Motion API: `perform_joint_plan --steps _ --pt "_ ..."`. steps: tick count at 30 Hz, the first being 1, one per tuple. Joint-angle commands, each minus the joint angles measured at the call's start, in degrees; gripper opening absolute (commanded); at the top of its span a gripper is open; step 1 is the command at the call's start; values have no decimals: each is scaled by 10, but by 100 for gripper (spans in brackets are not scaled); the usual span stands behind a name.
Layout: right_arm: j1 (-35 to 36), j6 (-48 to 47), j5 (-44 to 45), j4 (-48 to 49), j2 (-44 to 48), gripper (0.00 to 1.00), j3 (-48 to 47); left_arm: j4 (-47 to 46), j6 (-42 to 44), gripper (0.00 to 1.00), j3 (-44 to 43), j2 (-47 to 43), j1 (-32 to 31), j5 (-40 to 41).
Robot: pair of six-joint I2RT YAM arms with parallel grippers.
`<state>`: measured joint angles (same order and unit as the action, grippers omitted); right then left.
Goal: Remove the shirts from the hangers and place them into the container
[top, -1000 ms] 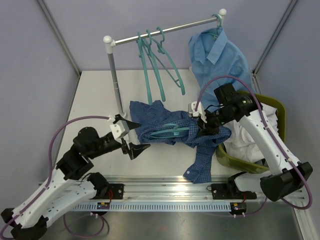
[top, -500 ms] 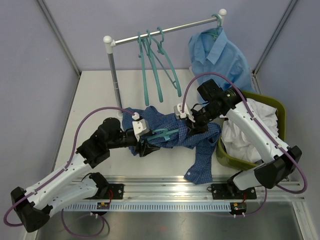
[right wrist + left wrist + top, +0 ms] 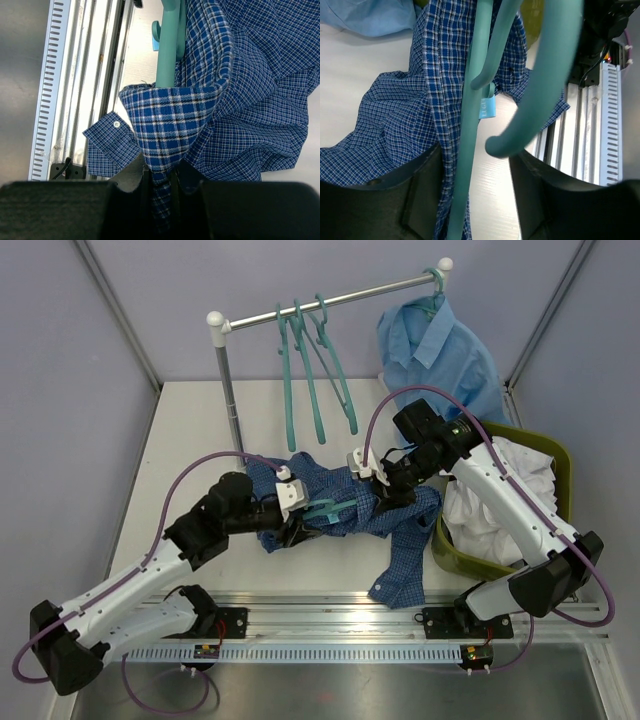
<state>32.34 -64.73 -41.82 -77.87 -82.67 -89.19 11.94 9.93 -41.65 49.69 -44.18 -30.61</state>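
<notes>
**Hanger pull-out, check shirt**

The dark blue small-check button-up shirt (image 3: 410, 530) is held up bunched above mid-table with a thin teal plastic hanger (image 3: 325, 512) inside it. My right gripper (image 3: 161, 175) is clamped on a fabric fold. My left gripper (image 3: 476, 165) straddles the hanger bar, jaws apart.

Next, I reckon: close left on the bar, draw it out, then carry the shirt right to the olive-green slotted plastic basket (image 3: 455, 560).

Count:
- **Hangers:** five. Three bare ones (image 3: 315, 370) on the silver rail (image 3: 330, 302), one here, one under the light blue shirt (image 3: 440, 350).
- **Shirts:** three visible, the white one (image 3: 500, 480) in the basket.
- **Baskets:** one.

Nothing readable in any view. Small light-blue tag (image 3: 487, 107) on the teal hanger (image 3: 468, 150) carries tiny dark print, too small and blurred to make out any letters or numbers.
</notes>
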Motion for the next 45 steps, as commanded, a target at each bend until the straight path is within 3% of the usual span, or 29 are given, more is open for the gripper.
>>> perform_joint_plan --steps 1,4,5,6,7,11,15,24,38,42,45 --pt "9 -14 -55 -60 1 0 -22 -18 15 51 -11 8 -4 4" --pt "9 -8 -51 -55 0 0 -17 -14 17 58 -13 -4 -6 32" --pt "9 -7 -48 -53 1 0 -15 -17 13 67 -12 -13 -6 44" --pt "9 -3 -46 -50 1 0 -13 -24 12 86 -9 -23 -7 54" --pt "9 0 -41 -43 3 0 -8 -30 10 94 -5 -50 -6 70" --pt "9 5 -33 -36 9 0 -1 -34 -6 99 -1 -111 -6 83" --pt "10 6 -33 -36 12 0 2 -10 -18 94 0 -146 -6 48" --pt "10 -7 -48 -55 10 0 1 36 6 65 -12 -91 -6 -51" --pt "13 -13 -50 -47 20 0 27 19 30 63 -41 -14 -6 -27" --pt "13 -15 -61 -55 17 0 16 20 29 48 -40 0 -7 -37" --pt "13 -22 -70 -70 13 0 -3 21 29 48 -35 9 -6 -41"
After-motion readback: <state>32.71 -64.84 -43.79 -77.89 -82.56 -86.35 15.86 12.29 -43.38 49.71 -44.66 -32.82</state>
